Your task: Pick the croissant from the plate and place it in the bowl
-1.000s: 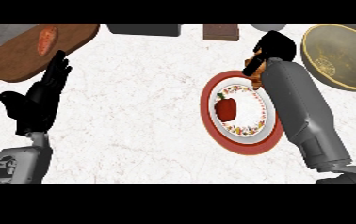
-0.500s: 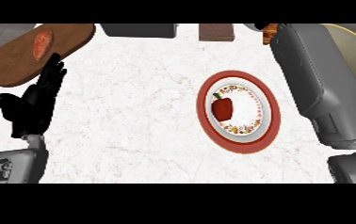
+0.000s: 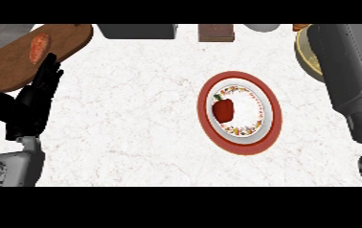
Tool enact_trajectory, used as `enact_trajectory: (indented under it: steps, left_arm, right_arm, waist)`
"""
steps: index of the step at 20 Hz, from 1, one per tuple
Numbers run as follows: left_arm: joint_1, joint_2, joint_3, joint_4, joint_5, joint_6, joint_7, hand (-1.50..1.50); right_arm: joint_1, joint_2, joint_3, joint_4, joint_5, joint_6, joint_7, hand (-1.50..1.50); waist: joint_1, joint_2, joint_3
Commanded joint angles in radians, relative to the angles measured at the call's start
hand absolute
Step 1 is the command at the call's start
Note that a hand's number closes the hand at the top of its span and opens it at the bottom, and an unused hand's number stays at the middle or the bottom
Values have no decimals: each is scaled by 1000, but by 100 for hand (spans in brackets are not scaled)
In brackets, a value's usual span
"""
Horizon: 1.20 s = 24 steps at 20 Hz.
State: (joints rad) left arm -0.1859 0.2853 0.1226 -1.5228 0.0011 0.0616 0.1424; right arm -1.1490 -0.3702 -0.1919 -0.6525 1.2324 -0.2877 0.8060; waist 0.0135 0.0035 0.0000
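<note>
1. The left robot hand (image 3: 37,97) is resting open at the left edge, holding nothing.
2. The right forearm (image 3: 341,69) is reaching past the top edge; I cannot tell its robot hand's state.
3. The plate (image 3: 240,144) is sitting on the table (image 3: 127,126), carrying a red pepper (image 3: 223,109); the croissant is showing nowhere on it.

Plate (image 3: 272,112): round, red rim, white centre with speckled patterned ring; lies flat on counter, right of centre; carries red bell pepper on its left half; bowl (image 3: 305,54): tan-gold, at right edge near top, mostly hidden behind grey forearm; croissant (image 3: 299,27): only small orange-brown sliver visible at top right.
</note>
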Motion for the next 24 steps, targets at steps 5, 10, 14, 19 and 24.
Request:
enact_trajectory:
  steps: [5,10,14,19,24]
  left_arm:
    - [24,-47,-58,-87,-34,21,48,0]
    - [21,-15,-16,-48,-10,-17,3,0]
    - [18,-50,-42,-28,-36,6,-10,0]
    - [-13,-35,-22,-5,-37,9,-13,0]
    - [-22,-22,-21,-27,-5,-31,16,0]
  right_arm:
    - [4,-144,-133,172,-114,-124,-217,150]
    - [44,-192,-189,286,-162,-220,-356,150]
    - [82,-239,-227,339,-202,-243,-461,150]
    - [105,-319,-185,478,-130,-84,-351,150]
    - [150,-323,-320,507,-274,-97,-423,-150]
  waist:
    - [24,8,2]
    - [30,14,2]
    - [27,14,2]
    - [39,26,0]
    - [53,28,6]
